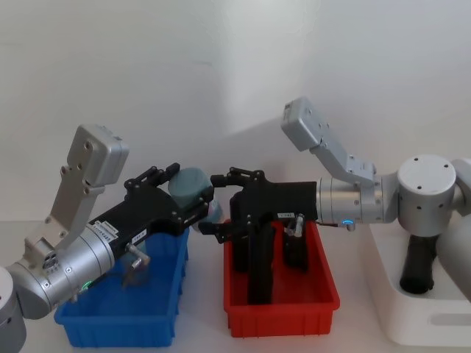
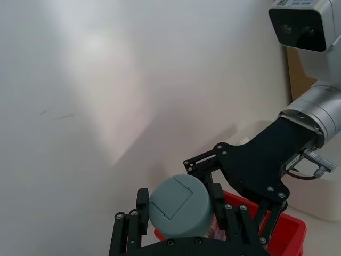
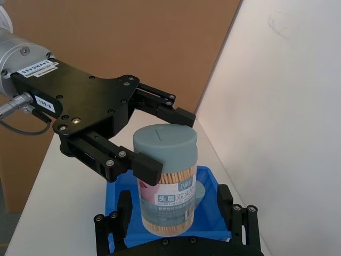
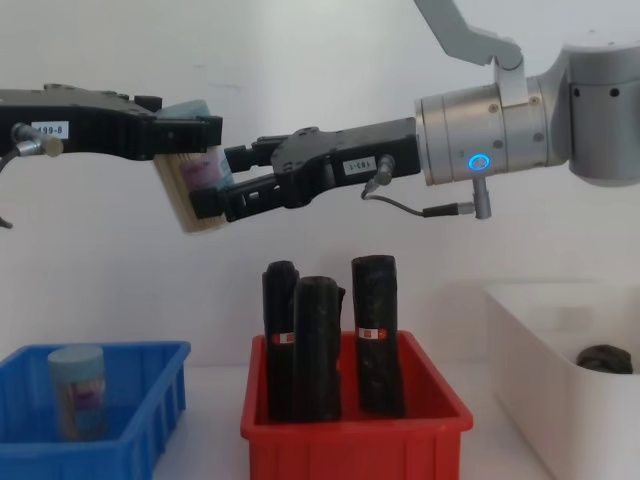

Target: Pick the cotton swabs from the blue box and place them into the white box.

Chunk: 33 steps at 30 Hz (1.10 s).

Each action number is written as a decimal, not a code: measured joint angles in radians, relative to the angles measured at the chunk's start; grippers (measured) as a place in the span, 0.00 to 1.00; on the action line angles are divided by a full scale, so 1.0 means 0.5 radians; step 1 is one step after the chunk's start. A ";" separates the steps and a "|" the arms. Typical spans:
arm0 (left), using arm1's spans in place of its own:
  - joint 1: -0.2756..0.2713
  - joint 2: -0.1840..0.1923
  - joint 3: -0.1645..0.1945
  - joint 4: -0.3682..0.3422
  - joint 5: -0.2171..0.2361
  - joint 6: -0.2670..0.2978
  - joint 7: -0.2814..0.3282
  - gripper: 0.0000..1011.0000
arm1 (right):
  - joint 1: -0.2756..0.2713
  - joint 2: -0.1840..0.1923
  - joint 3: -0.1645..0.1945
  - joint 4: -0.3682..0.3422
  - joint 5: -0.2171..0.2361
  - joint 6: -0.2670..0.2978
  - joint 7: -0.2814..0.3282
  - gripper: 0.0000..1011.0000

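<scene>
Aloft, left gripper (image 3: 164,142) clamps cotton swabs (image 3: 166,192), partly hidden.

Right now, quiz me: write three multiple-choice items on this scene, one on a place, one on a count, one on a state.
1. Where is the tub of cotton swabs that the left pincer grips?
A. Up in the air
B. On a shelf
C. On the floor

2. How many black rolls stand in the red bin?
A. One
B. Four
C. Five

3. How does the right pincer stand?
A. Open, its fingers either side of the tub
B. Shut on a black roll
C. Shut on nothing

Answers:
1. A: the chest view shows the tub held well above the red bin.
2. B: four upright rolls show in the chest view, one partly hidden.
3. A: the right wrist view shows gaps between its fingers and the tub.
</scene>
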 joint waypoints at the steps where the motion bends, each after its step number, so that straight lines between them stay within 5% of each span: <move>1: 0.000 0.000 0.000 0.000 0.000 0.000 0.000 0.71 | 0.000 0.000 0.000 0.001 0.005 0.002 0.001 0.99; 18: -0.027 -0.030 0.021 0.000 0.029 -0.015 -0.033 0.71 | 0.004 -0.002 -0.002 0.015 0.050 0.023 0.004 0.99; 33: -0.050 -0.052 0.044 0.000 0.063 -0.015 -0.079 0.71 | -0.006 0.011 -0.023 -0.016 -0.025 -0.033 -0.065 0.93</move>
